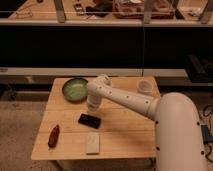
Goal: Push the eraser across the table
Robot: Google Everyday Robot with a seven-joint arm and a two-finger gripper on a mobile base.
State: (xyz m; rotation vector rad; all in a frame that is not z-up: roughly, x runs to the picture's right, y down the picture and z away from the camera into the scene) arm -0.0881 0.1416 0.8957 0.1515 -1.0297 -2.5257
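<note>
The eraser (89, 120), a small flat black slab, lies on the light wooden table (125, 127), left of its middle. My gripper (92, 106) hangs at the end of the white arm, just behind the eraser's far edge and low over the wood. It is shut with nothing in it. Whether it touches the eraser I cannot tell.
A green bowl (75, 89) sits at the back left, close behind the gripper. A white cup (144, 87) stands at the back right. A red object (53, 136) lies near the front left edge, and a pale beige block (92, 143) lies just in front of the eraser.
</note>
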